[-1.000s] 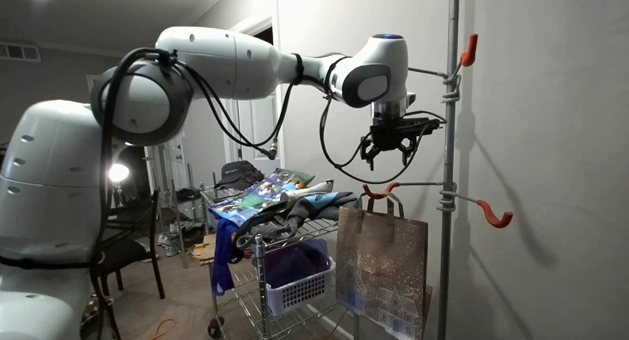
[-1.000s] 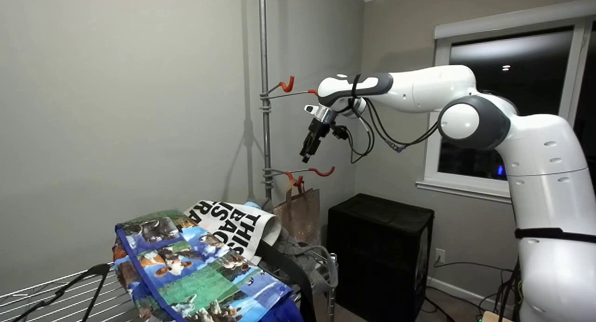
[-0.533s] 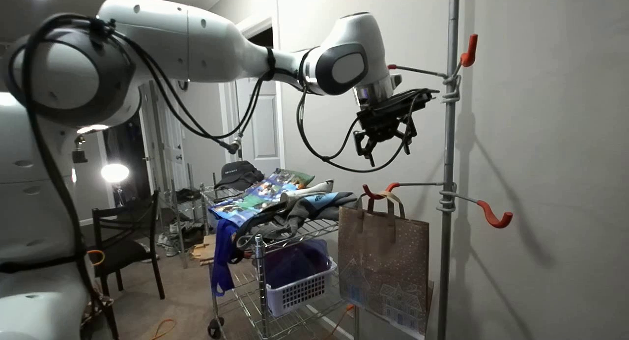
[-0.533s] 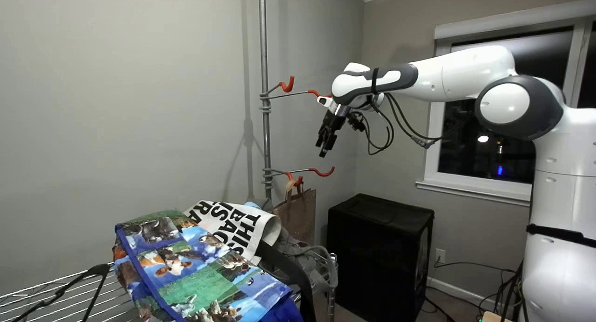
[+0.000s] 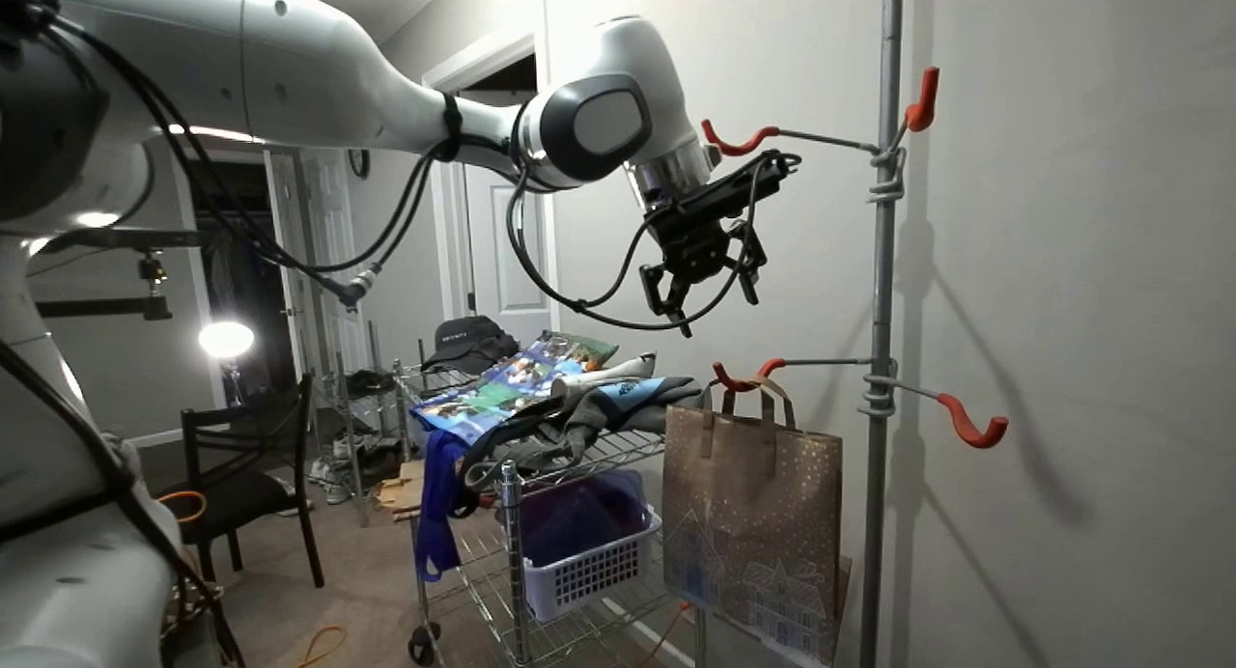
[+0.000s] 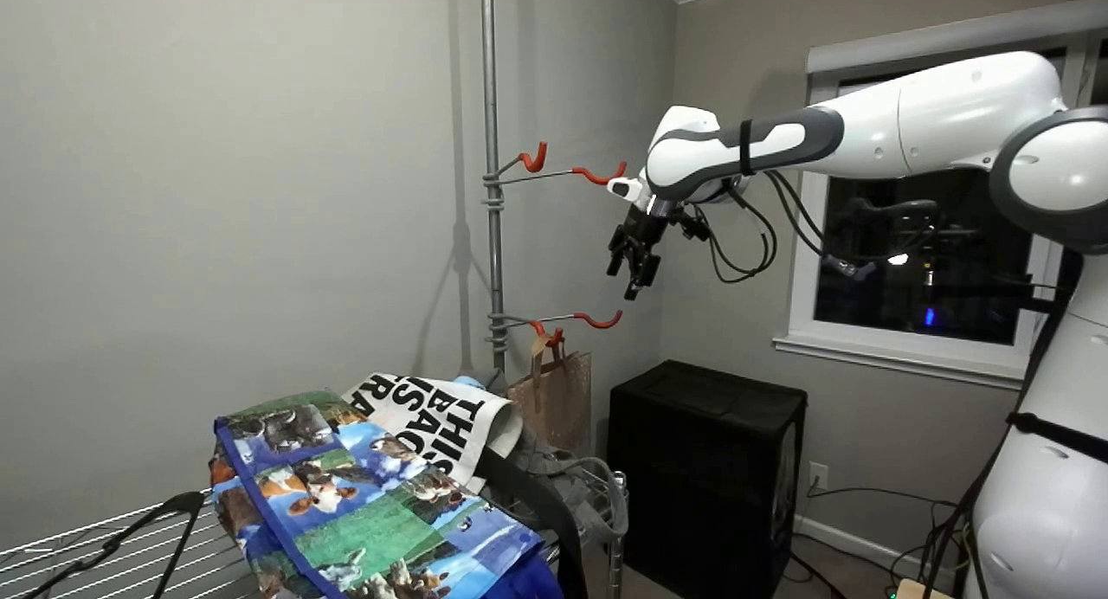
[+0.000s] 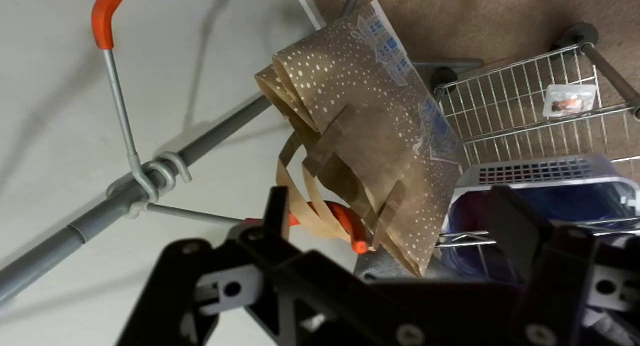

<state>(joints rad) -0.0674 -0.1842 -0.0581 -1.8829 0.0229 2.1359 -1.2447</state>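
Work item: the paper bag (image 5: 753,533). In an exterior view it hangs from the lower red hook (image 5: 739,385) on the left side of the pole (image 5: 881,292), with its body at the right end of the wire shelf (image 5: 628,448). In the wrist view, paper handles (image 7: 320,223) cross the hook; whether both are fully seated cannot be determined.

Tool state: the jaws of the tool (image 5: 719,313) are spread wide and hold nothing. In both exterior views the tool stands above the bag, apart from the bag and the hook, with the upper red hook (image 6: 597,178) near its wrist end.

Done, as judged: the bag is placed on the hook, which appears to carry it without help from the tool.

Left, as judged: no further handling of the bag is evident, provided that the handles are secure.

Additional items: a cow-print bag (image 6: 372,521) and a white bag with black lettering (image 6: 433,413) lie on the wire shelf, well apart from the tool.
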